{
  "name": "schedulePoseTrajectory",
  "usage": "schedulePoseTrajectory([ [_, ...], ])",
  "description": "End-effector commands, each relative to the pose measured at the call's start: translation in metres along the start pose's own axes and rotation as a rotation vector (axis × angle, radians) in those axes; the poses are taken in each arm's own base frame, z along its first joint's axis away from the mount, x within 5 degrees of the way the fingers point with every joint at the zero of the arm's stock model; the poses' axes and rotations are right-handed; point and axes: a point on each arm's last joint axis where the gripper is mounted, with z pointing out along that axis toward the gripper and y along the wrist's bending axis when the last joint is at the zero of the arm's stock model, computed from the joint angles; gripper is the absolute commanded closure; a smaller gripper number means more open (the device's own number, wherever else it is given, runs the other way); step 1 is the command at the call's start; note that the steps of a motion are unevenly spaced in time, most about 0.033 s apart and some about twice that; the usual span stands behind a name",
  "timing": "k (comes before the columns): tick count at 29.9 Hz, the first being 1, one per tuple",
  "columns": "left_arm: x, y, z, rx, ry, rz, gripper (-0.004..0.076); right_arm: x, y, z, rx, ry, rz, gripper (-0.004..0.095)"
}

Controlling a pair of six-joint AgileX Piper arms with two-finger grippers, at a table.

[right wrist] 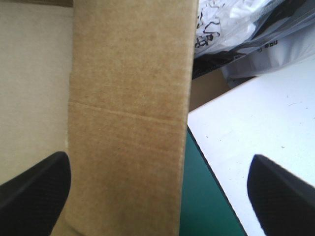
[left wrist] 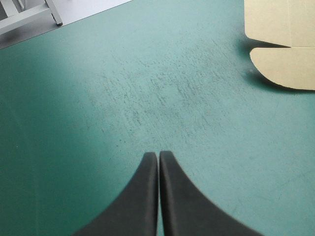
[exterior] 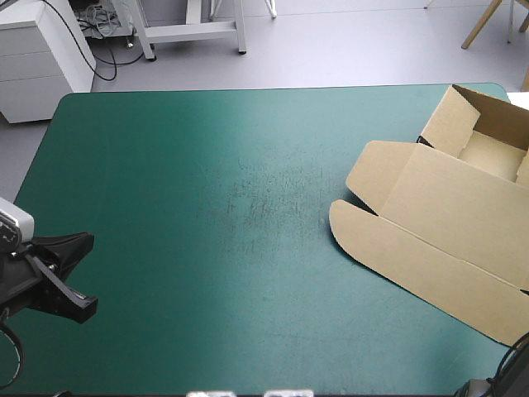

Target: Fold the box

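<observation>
1. Left gripper (left wrist: 157,156): clenched, nothing in it. The two black fingers (left wrist: 133,206) meet in one pointed arch. High view puts it at the table's left edge, toward the near side, over bare cover. It doesn't touch the cover.
2. Teal-green cover (exterior: 165,165): a patch of scuff marks (exterior: 264,198) around the table's middle. The same marks show ahead of the left gripper in its wrist view.
3. Box (exterior: 446,223): brown board on the right side of the table, well apart from the left gripper. The tray end sits at the far right corner with walls raised and the inside open to the top. The lid lies flat on the cover and runs from the tray toward the near right edge.
4. The two rounded flaps (exterior: 351,219) on the lid's left edge point toward the table's middle, with a notch between them. Left wrist view catches these flaps far ahead and off to one side.
5. Right gripper (right wrist: 158,158): released, black fingers (right wrist: 34,191) spread wide toward the corners of its view, gripping nothing. A brown panel of the box with one crease across it fills the space ahead and between the fingers. Paler board lies beside one finger. Can't tell whether either finger touches the board.
6. Past the panel's edge: a sliver of teal-green cover, then a white surface (right wrist: 256,113) beside the table, with crumpled plastic bags (right wrist: 236,24) beyond it.
</observation>
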Motion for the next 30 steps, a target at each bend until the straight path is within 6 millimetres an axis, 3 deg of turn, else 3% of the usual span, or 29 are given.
schedulePoseTrajectory([
  [1, 0.000, -0.001, -0.002, 0.007, 0.031, -0.001, 0.0734, -0.002, -0.001, -0.091, -0.026, -0.224, 0.007, 0.0014],
  [3, 0.000, 0.000, -0.002, 0.003, 0.032, 0.000, 0.0734, 0.002, 0.007, -0.117, -0.088, -0.284, -0.020, 0.0051],
  [5, 0.000, 0.000, -0.001, 0.002, 0.036, 0.007, 0.0734, 0.008, 0.018, -0.147, -0.130, -0.350, -0.060, 0.0154],
  [8, -0.001, 0.000, 0.001, 0.001, 0.044, 0.065, 0.0734, 0.019, 0.041, -0.186, -0.170, -0.426, -0.108, 0.0477],
  [11, -0.002, 0.002, 0.004, -0.011, 0.054, 0.081, 0.0734, 0.038, 0.069, -0.215, -0.204, -0.472, -0.222, 0.0884],
  [12, -0.003, 0.002, 0.006, -0.011, 0.055, 0.081, 0.0734, 0.046, 0.078, -0.222, -0.211, -0.477, -0.256, 0.0917],
  [15, -0.004, 0.002, 0.010, -0.010, 0.071, 0.073, 0.0734, 0.069, 0.097, -0.233, -0.247, -0.466, -0.322, 0.0908],
  [22, 0.003, -0.001, 0.011, 0.016, 0.002, 0.094, 0.0734, 0.133, 0.130, -0.236, -0.435, -0.443, -0.433, 0.0908],
  [26, 0.019, -0.003, 0.009, 0.017, -0.077, 0.091, 0.0734, 0.178, 0.135, -0.235, -0.505, -0.550, -0.496, 0.0908],
  [30, 0.045, -0.003, 0.016, 0.011, -0.136, 0.088, 0.0734, 0.221, 0.125, -0.236, -0.514, -0.677, -0.512, 0.0908],
])
